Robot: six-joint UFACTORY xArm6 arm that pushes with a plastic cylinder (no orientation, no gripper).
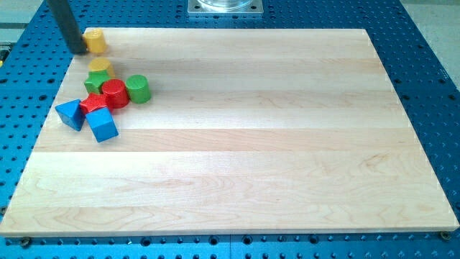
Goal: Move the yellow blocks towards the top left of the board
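Observation:
A yellow block (95, 41) lies at the board's top left corner. My tip (77, 50) stands right at its left side, touching or nearly so; the dark rod rises to the view's top edge. A second yellow block (100, 66) sits just below, against the top of a green star-shaped block (95, 81).
Below the yellow blocks is a tight cluster: a red cylinder (114, 93), a green cylinder (137, 88), a red star-shaped block (92, 104), a blue triangular block (70, 114) and a blue cube (103, 124). The wooden board (244, 144) lies on a blue perforated table.

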